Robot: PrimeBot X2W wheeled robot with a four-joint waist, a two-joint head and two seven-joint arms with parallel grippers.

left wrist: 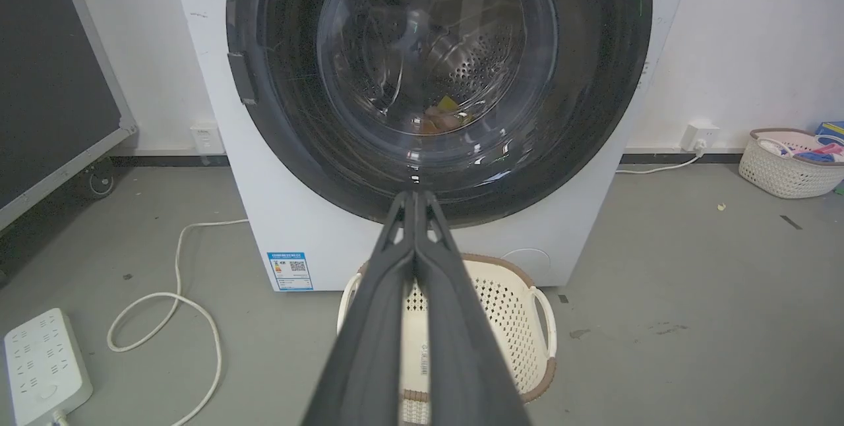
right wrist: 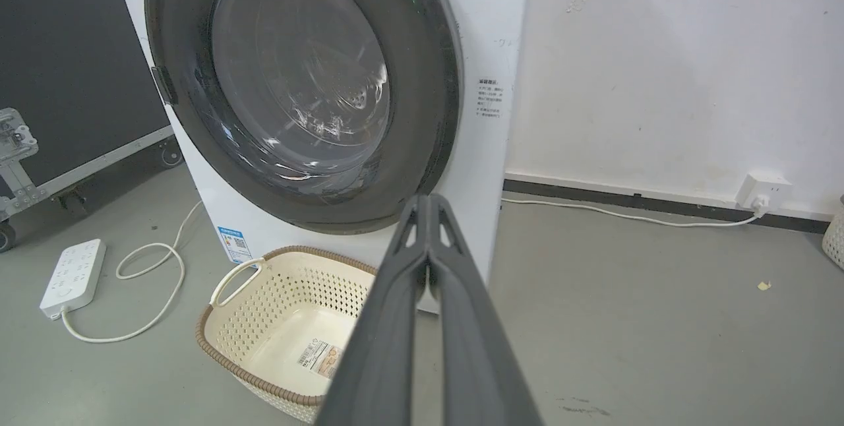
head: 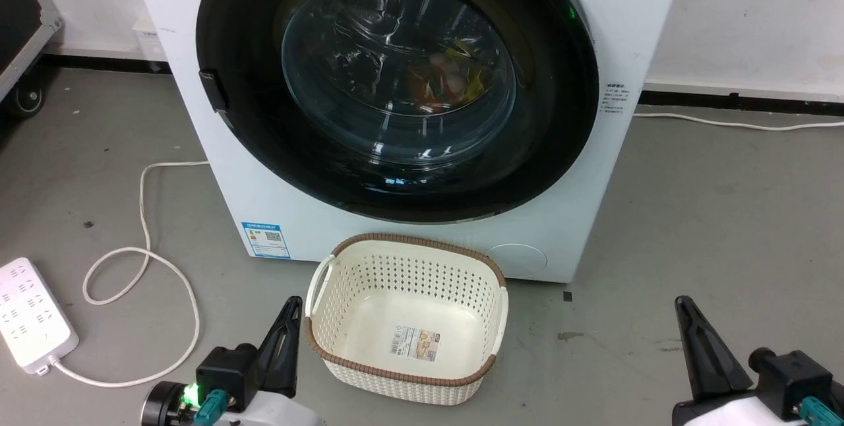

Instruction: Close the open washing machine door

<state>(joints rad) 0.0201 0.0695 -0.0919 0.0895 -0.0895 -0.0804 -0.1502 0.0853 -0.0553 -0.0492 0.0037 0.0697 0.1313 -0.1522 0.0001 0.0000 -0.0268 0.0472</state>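
Note:
The washing machine (head: 217, 169) stands white and square in front of me. The washing machine door (head: 398, 76), with a black rim and bulging glass, stands slightly ajar, with its latch tab (head: 212, 91) at the left edge. Coloured laundry (head: 448, 80) shows through the glass. My left gripper (head: 292, 304) is shut and empty, low near the floor, well short of the door. My right gripper (head: 682, 302) is also shut and empty, off to the right. In the left wrist view the gripper (left wrist: 415, 196) points at the door (left wrist: 438, 70). In the right wrist view the gripper (right wrist: 428, 198) points at the machine's lower right corner.
A cream perforated basket (head: 409, 241) sits empty on the floor between my grippers, against the machine. A white power strip (head: 30, 314) and its looping cable (head: 142, 215) lie to the left. A black wheeled case (left wrist: 46, 83) stands far left. Another basket (left wrist: 788, 169) holding clothes is far right.

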